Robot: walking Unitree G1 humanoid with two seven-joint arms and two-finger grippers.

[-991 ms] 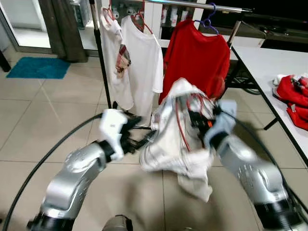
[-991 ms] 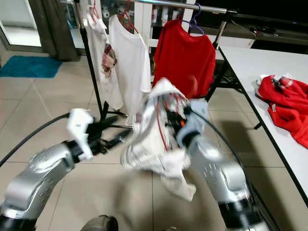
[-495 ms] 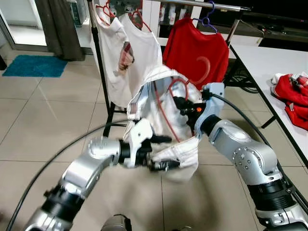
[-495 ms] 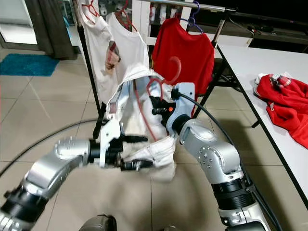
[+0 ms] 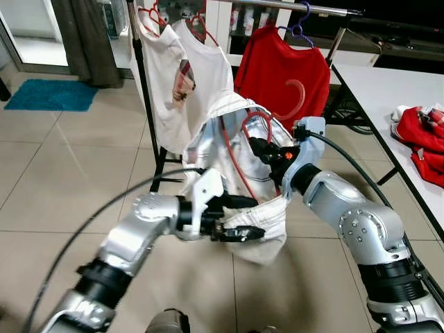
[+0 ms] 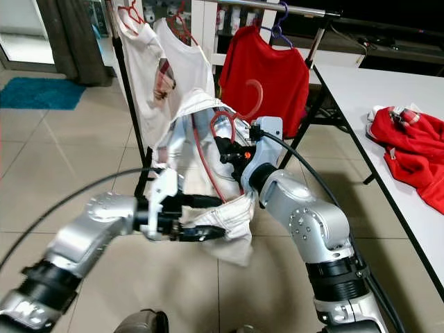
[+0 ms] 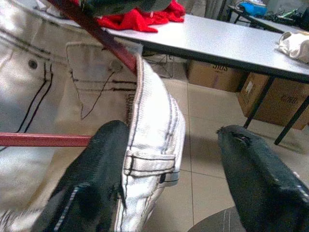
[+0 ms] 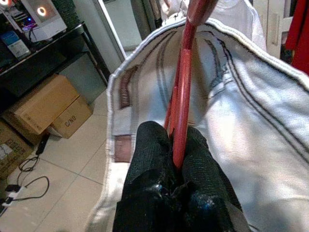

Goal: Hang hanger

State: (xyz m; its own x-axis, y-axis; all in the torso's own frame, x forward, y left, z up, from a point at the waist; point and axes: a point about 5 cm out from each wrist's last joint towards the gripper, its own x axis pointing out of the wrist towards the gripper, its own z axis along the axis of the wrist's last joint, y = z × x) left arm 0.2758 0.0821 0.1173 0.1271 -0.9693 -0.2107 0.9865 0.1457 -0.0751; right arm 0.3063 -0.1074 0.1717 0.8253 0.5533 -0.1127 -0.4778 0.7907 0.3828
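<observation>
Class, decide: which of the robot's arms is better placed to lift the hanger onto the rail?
Right. Its pincer is shut on the red hanger, nearer the rail. The left pincer is open low at the white garment.

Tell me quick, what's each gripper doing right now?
Left gripper: open, fingers either side of the white garment's hem.
Right gripper: shut on the red hanger.

Red garment [image 5: 420,142] on white table [image 5: 374,87]
</observation>
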